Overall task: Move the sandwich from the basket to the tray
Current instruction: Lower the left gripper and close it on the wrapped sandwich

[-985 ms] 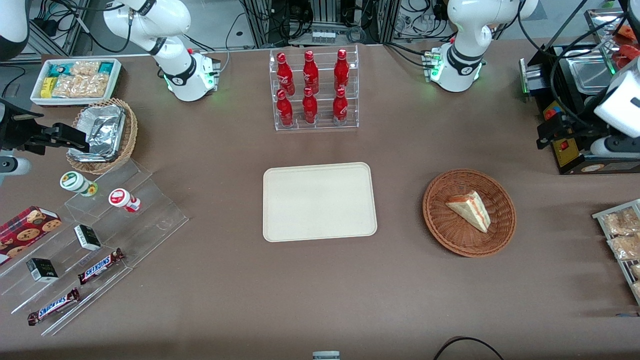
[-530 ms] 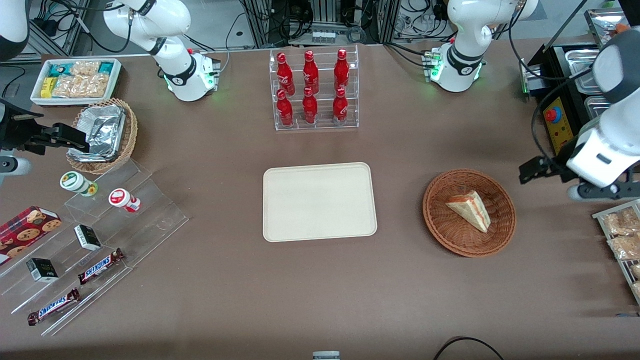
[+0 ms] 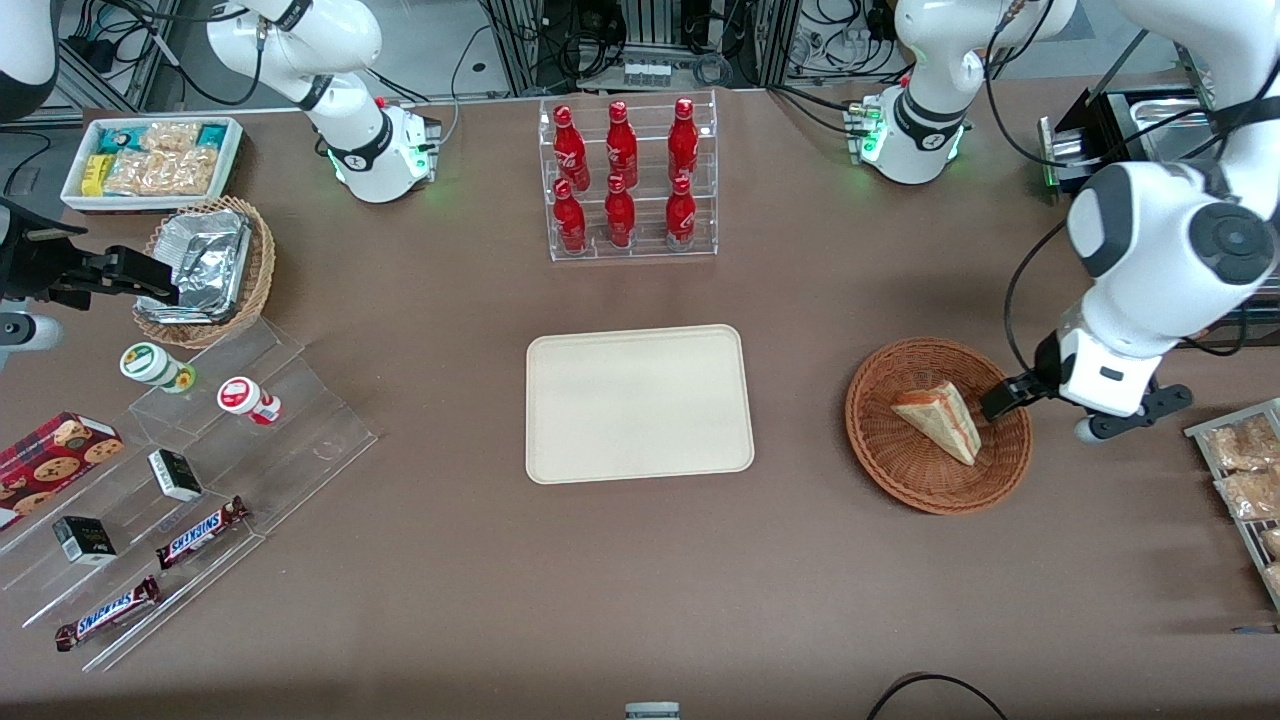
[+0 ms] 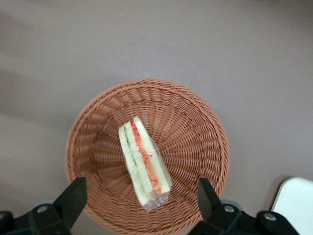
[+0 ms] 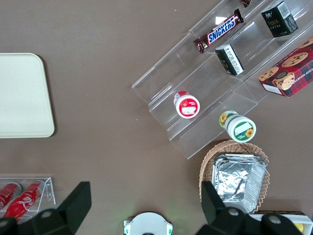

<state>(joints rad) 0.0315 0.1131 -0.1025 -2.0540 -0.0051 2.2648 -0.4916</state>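
Note:
The sandwich (image 3: 938, 420) (image 4: 143, 164), a wrapped white wedge with red and green filling, lies in the round reddish-brown basket (image 3: 900, 470) (image 4: 200, 127). The cream tray (image 3: 638, 402) sits bare at the table's middle, beside the basket; one corner of the tray (image 4: 297, 203) shows in the left wrist view. My left gripper (image 3: 1085, 405) (image 4: 139, 198) hangs above the basket, at its edge toward the working arm's end. It is open wide with nothing between its black fingers (image 4: 73, 196), which stand apart from the sandwich.
A clear rack of red bottles (image 3: 625, 180) stands farther from the front camera than the tray. Bagged snacks on a wire rack (image 3: 1245, 470) lie beside the basket at the working arm's end. A black machine (image 3: 1130, 140) stands farther back there.
The left arm has swung from over the black machine toward the front camera and the basket. Its gripper now hangs over the basket's edge. The sandwich, basket and tray have not moved.

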